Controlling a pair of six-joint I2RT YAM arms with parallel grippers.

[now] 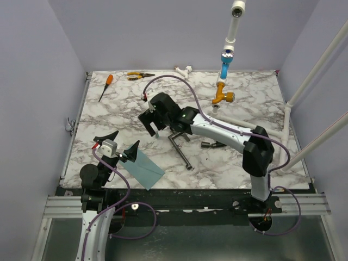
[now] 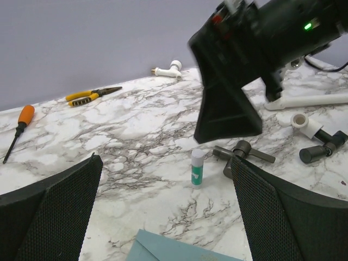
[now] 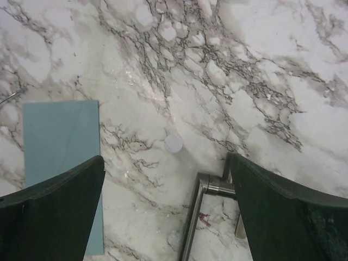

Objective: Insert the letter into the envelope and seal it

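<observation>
The teal envelope (image 1: 145,167) lies flat near the table's front edge; it also shows as the envelope (image 2: 174,250) and the envelope (image 3: 60,157). The letter is out of view. My left gripper (image 1: 125,137) hovers open just behind the envelope, and the left gripper (image 2: 165,159) holds nothing. My right gripper (image 1: 153,130) points down at a slant over the table's middle. The right gripper (image 3: 166,157) is open and empty, above a small upright glue stick (image 3: 174,143) that stands free as the glue stick (image 2: 197,166).
A metal lever handle (image 1: 179,144) lies right of the glue stick, with a black-handled part (image 1: 212,144) beyond it. An orange screwdriver (image 1: 105,87), yellow pliers (image 1: 140,75) and a white pipe fitting (image 1: 185,70) sit along the back. An orange valve (image 1: 223,98) and white pipes stand at the right.
</observation>
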